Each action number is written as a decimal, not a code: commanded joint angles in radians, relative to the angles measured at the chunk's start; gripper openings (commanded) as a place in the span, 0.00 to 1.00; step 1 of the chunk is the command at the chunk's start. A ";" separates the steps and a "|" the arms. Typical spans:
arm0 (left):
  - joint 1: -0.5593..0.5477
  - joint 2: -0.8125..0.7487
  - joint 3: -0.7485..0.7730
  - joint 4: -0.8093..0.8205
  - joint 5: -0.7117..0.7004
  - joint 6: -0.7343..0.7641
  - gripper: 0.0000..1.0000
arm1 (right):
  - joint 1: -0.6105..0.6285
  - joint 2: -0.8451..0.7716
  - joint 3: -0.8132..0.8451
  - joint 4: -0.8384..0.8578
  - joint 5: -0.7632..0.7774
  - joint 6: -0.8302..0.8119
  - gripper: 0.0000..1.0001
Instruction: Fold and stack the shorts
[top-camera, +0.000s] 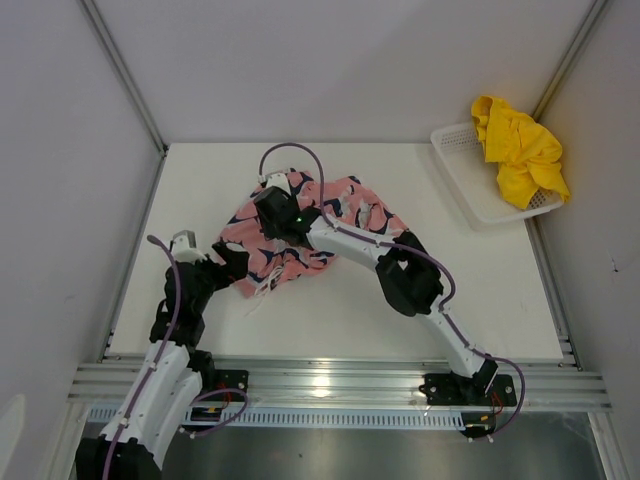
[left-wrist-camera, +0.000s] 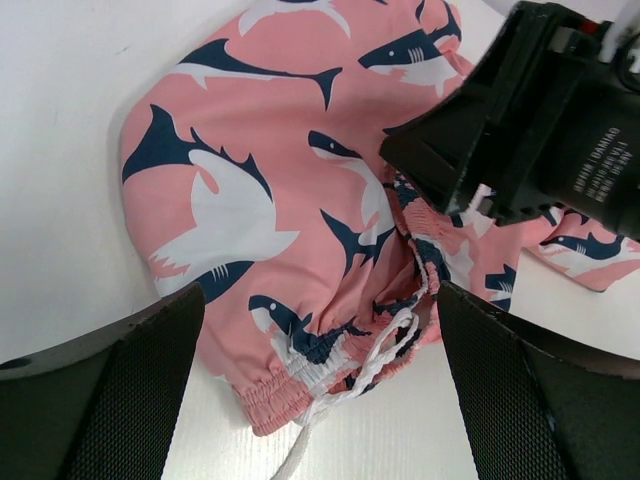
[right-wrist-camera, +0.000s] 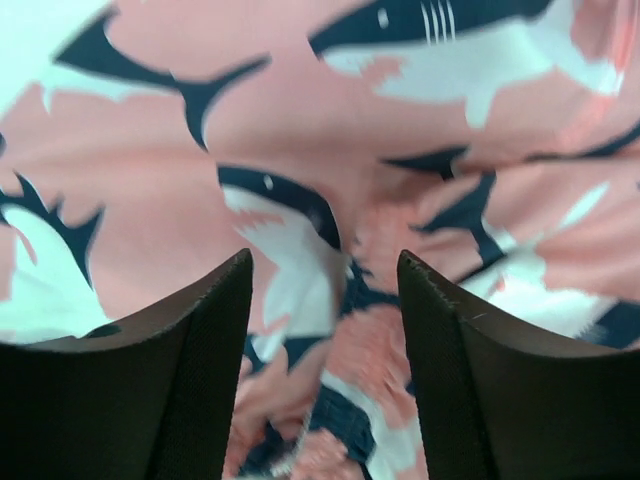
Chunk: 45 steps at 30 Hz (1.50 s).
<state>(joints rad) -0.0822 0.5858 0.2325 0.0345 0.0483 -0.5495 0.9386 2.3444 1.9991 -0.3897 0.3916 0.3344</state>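
Note:
The pink shorts (top-camera: 350, 208) with navy-and-white sharks lie crumpled on the white table (top-camera: 350, 310), left of centre. My right gripper (top-camera: 273, 205) points down onto their upper left part. In its wrist view the jaws (right-wrist-camera: 325, 300) stand apart, with bunched pink fabric (right-wrist-camera: 300, 120) under and between the fingertips. My left gripper (top-camera: 237, 262) sits at the shorts' lower left edge. It is wide open (left-wrist-camera: 320, 400) around the elastic waistband and white drawstring (left-wrist-camera: 350, 370), touching neither. The yellow shorts (top-camera: 518, 150) lie heaped in the basket.
A white mesh basket (top-camera: 465, 185) sits tilted at the back right corner of the table. Grey walls close in the left, back and right sides. The right arm's black wrist (left-wrist-camera: 540, 110) hangs close above the shorts, just beyond the left gripper.

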 joint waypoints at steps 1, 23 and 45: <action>-0.002 -0.033 0.033 0.016 -0.001 -0.001 0.99 | -0.007 0.061 0.090 -0.014 0.049 -0.021 0.59; -0.002 -0.014 0.039 0.021 0.009 0.006 0.99 | -0.027 0.046 0.053 -0.069 0.173 0.017 0.03; -0.004 0.023 0.039 0.041 0.039 0.005 0.99 | -0.092 -1.132 -1.316 0.243 0.265 0.476 0.23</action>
<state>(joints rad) -0.0822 0.6086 0.2344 0.0406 0.0677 -0.5491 0.8406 1.2797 0.7414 -0.1207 0.6209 0.7143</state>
